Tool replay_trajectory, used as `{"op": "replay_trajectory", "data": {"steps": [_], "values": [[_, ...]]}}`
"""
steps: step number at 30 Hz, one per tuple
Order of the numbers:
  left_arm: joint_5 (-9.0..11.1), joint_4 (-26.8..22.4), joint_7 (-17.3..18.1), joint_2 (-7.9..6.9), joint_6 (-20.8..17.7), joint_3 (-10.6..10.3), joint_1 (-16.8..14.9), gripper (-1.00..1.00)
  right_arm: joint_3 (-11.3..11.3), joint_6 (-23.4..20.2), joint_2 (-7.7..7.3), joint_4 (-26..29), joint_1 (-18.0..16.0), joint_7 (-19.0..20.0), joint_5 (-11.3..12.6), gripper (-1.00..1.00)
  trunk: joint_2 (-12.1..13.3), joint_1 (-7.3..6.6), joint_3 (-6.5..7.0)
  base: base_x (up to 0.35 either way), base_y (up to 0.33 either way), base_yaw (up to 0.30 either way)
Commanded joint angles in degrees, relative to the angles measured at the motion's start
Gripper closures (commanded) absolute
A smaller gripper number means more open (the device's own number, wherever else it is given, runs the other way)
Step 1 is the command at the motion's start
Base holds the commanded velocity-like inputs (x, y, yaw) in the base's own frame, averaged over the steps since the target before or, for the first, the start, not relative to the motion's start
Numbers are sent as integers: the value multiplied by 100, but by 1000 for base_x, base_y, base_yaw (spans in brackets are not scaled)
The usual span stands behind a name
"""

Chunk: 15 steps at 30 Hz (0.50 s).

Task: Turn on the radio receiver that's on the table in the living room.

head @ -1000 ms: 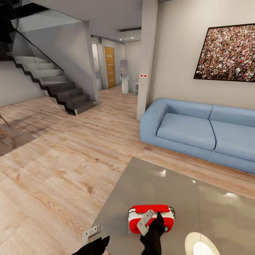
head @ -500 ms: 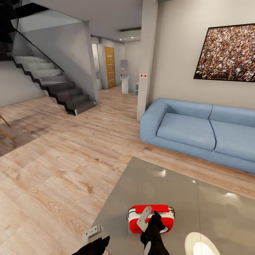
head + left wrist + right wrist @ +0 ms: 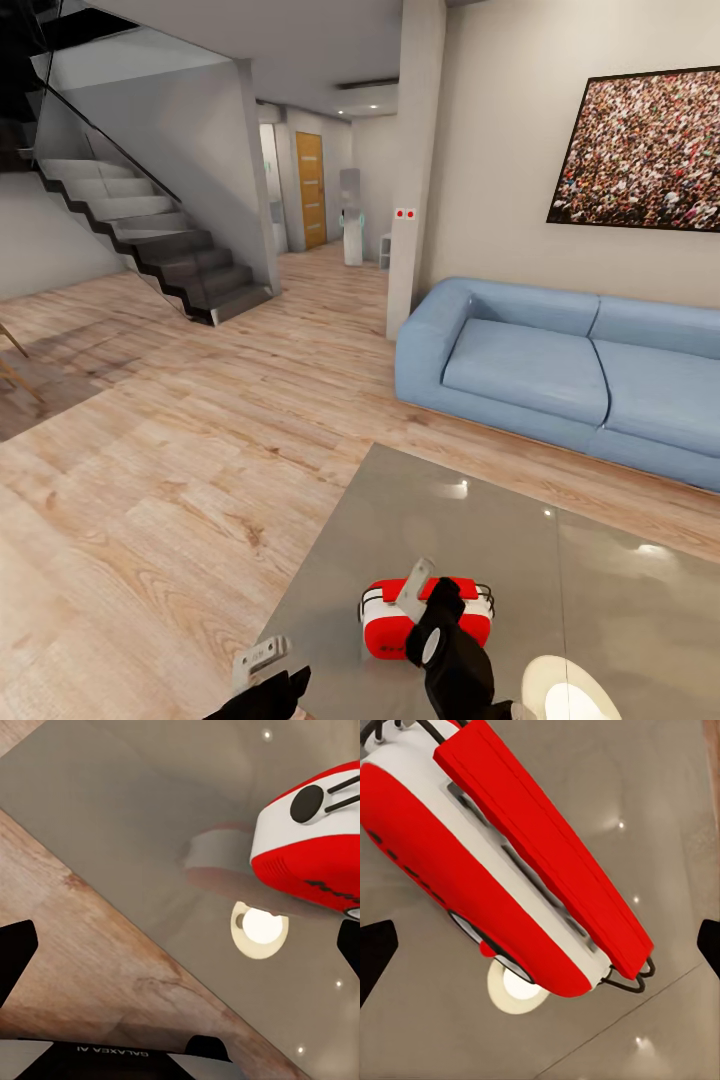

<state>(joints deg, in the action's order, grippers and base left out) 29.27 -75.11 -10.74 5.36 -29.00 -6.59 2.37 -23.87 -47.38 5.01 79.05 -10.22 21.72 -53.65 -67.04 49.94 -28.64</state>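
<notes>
Since a second ago our right gripper (image 3: 418, 592) has lifted from the radio's (image 3: 385, 628) face to hover over its handle (image 3: 547, 847), fingers spread wide, empty. The radio sits upright near the table's (image 3: 600, 590) near edge, toward its left corner. Our left gripper (image 3: 262, 655) waits off that corner, open; the switch looks unpressed.

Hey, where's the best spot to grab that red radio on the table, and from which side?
Grip the red top handle of the radio, coming from above. It is a raised bar along the top, held clear of the rounded body by wire loops, so fingers should close across it.
</notes>
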Motion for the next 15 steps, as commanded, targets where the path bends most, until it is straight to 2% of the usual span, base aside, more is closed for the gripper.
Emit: {"op": "replay_trajectory", "data": {"steps": [1, 12, 15], "values": [[0, -1, 0, 0, 0, 0, 0, -100, 2, 0, 0, -1, -2, 13, -5, -100, 0, 0, 0, 0, 0, 0], [0, 18, 1, 13, 0, 0, 0, -100, -4, 1, 6, -12, -16, 34, -18, -100, 0, 0, 0, 0, 0, 0], [0, 21, 1, 16, 0, 0, 0, -100, -2, 1, 8, -10, -121, 40, 5, -100, 0, 0, 0, 0, 0, 0]]}}
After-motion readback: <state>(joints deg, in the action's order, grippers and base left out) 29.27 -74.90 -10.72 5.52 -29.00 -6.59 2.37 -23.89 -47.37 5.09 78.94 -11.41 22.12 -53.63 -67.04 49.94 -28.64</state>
